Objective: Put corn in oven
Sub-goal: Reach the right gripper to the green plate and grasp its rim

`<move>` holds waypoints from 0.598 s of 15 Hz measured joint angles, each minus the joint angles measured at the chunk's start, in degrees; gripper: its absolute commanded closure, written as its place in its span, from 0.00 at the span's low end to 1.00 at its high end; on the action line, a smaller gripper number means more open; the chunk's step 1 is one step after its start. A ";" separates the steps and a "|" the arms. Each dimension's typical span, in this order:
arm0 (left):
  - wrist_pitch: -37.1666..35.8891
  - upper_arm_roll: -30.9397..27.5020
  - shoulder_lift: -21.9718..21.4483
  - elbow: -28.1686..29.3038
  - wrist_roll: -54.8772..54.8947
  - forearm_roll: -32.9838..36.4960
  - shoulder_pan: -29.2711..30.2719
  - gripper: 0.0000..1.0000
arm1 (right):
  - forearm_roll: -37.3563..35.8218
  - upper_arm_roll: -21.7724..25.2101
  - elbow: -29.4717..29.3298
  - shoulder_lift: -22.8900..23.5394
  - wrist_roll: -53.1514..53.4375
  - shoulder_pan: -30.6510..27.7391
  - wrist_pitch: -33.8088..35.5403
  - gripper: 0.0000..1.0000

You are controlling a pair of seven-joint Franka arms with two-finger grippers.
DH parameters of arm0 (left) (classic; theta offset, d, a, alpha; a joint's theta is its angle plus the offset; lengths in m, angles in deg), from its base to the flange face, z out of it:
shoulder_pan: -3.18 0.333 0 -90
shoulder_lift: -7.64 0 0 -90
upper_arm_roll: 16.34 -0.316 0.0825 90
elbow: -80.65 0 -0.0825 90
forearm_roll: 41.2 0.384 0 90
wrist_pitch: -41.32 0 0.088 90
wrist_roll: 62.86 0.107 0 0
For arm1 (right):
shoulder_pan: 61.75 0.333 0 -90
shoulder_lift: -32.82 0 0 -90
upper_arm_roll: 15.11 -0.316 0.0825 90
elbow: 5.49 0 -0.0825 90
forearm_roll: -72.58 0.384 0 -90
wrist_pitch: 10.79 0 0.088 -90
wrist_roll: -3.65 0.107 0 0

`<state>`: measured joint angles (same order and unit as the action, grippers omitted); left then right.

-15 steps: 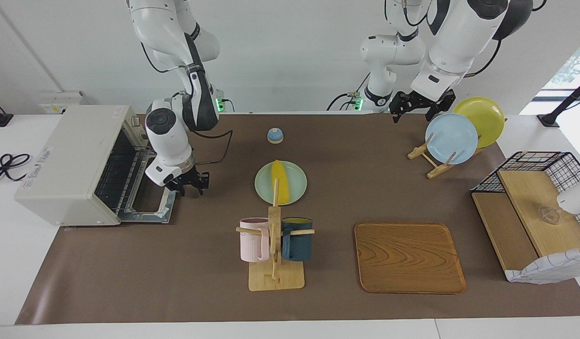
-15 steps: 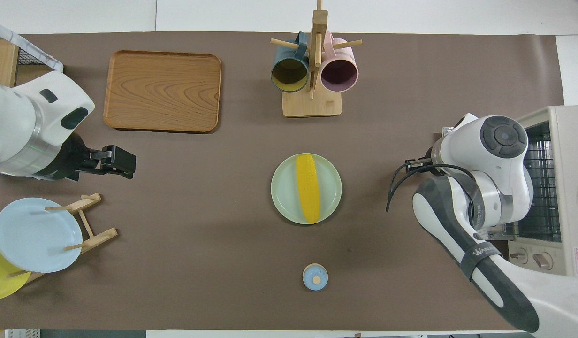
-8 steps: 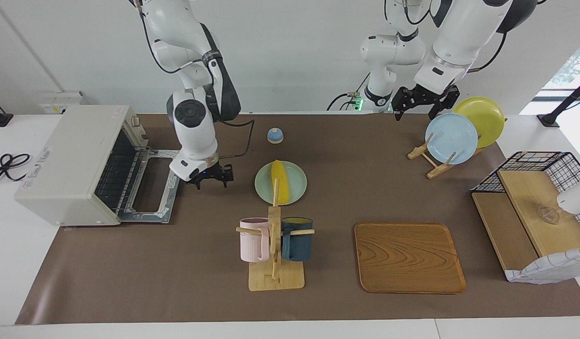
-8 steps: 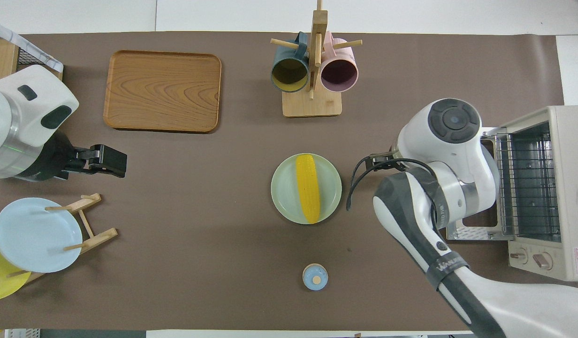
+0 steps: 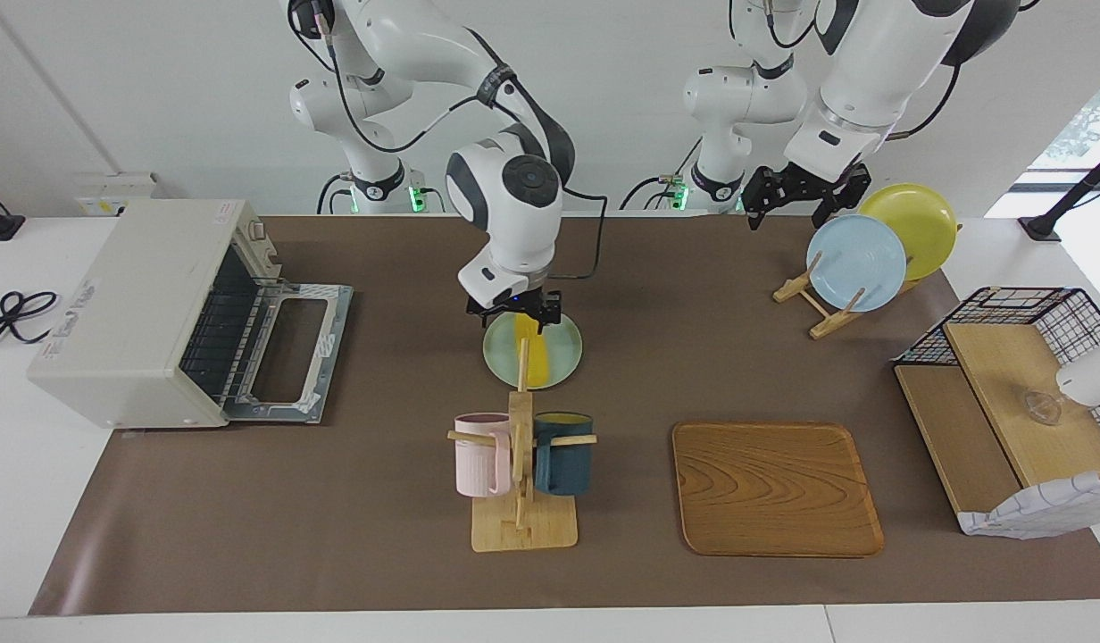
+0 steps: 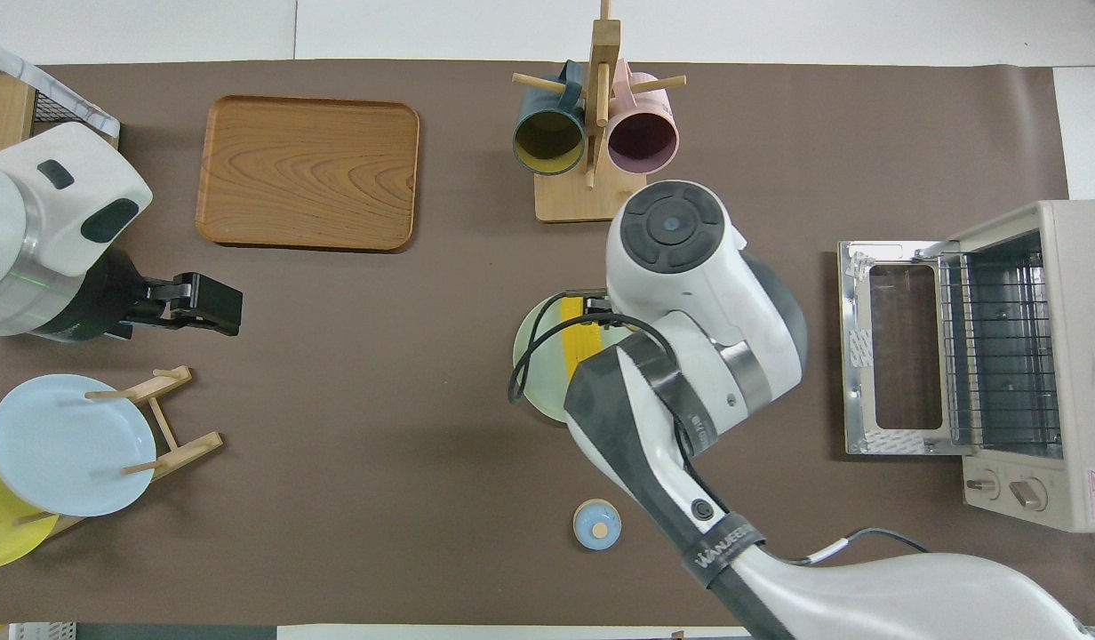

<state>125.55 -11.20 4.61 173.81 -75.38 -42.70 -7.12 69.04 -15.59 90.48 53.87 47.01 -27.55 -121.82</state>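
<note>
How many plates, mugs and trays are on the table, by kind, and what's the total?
Plates: 3, green under the corn, blue and yellow in a rack.
Mugs: 2, pink and dark blue.
Trays: 1, wooden.
Total: 6.

colours across the brown-papered table (image 5: 336,536)

bright yellow corn (image 5: 537,362) on a pale green plate (image 5: 563,357); off-white oven (image 5: 130,304) with a silvery door frame; pink mug (image 5: 481,455) and dark teal mug (image 5: 563,464) on a pale wood stand; light blue plate (image 5: 856,262) and yellow plate (image 5: 916,223) on a rack; grained orange-brown tray (image 5: 776,488); small blue bell (image 5: 521,257); white arms with black grippers.
</note>
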 measured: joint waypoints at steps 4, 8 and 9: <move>-0.52 -0.06 0.08 0.00 0.00 0.00 0.01 0.00 | -0.01 0.00 -2.29 4.90 3.76 4.89 -4.97 0.00; -0.88 -0.07 0.08 0.00 0.01 -0.72 0.02 0.00 | 0.00 -0.01 -2.29 5.96 4.11 6.51 -8.59 0.00; -1.00 -0.07 0.08 -0.01 0.01 -0.88 0.02 0.00 | 0.00 -0.02 -2.00 6.04 4.11 6.96 -9.04 0.00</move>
<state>124.54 -11.27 4.69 173.80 -75.37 -43.58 -7.10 69.04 -15.60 88.48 59.90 51.12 -20.60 -130.86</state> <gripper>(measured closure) 0.000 0.000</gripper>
